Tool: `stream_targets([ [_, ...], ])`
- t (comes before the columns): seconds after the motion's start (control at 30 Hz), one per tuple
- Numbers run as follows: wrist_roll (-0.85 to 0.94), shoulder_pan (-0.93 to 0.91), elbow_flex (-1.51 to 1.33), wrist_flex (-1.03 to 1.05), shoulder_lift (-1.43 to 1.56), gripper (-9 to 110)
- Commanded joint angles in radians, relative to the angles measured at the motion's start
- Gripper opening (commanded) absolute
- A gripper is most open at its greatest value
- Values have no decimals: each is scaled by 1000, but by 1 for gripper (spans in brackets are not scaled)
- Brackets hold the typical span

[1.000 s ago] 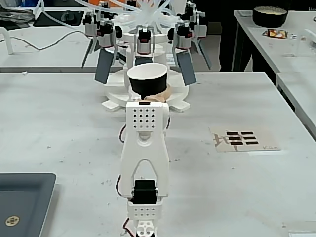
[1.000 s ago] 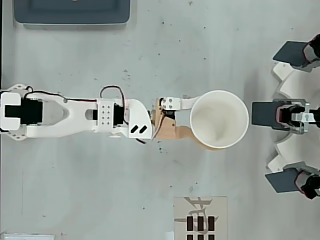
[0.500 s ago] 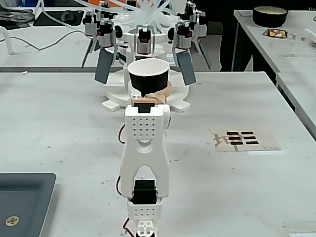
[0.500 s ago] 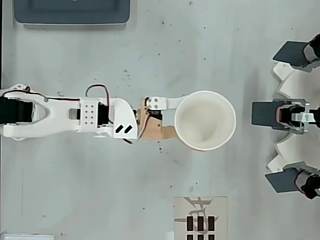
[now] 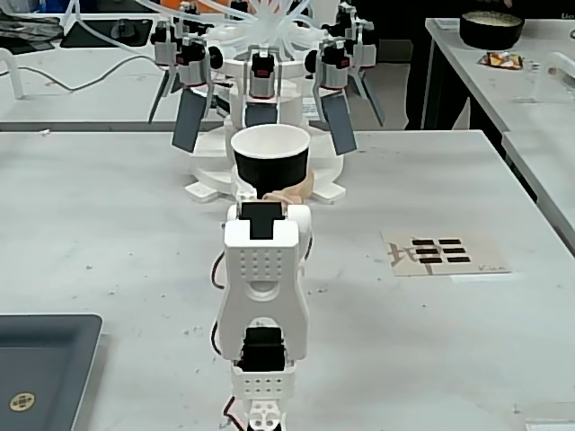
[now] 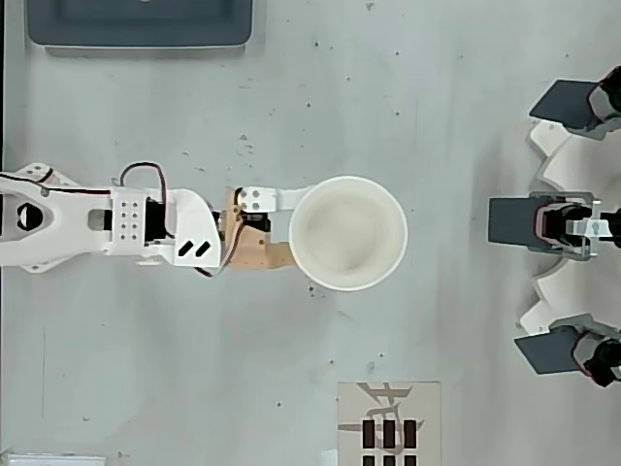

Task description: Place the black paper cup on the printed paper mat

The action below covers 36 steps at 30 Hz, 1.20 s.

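The black paper cup stands upright with its white inside showing, just beyond the white arm in the fixed view. From overhead the black paper cup is a white circle at the table's middle. My gripper is shut on the cup's near side, with one white finger and one beige finger on either side. The cup's base is hidden behind the gripper, so I cannot tell whether it rests on the table. The printed paper mat lies flat and bare, well to the cup's right in the fixed view.
A white machine with several grey paddles stands close behind the cup. A dark grey tray sits at the table's near left in the fixed view. A black bowl rests on another table.
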State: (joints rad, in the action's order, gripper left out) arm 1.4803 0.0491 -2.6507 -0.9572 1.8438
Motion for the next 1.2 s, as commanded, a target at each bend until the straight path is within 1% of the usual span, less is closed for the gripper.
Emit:
stream_targets([
  [0.0,-12,-11,-46,-34,95,10],
  [0.27,-20,-26,-189,-64,204,10],
  [0.5,-20,-109,-229,-86,233,10],
  [0.87,-34,-295,-199,-189,98,11],
  [1.17,-40,-417,-51,-193,-52,11],
])
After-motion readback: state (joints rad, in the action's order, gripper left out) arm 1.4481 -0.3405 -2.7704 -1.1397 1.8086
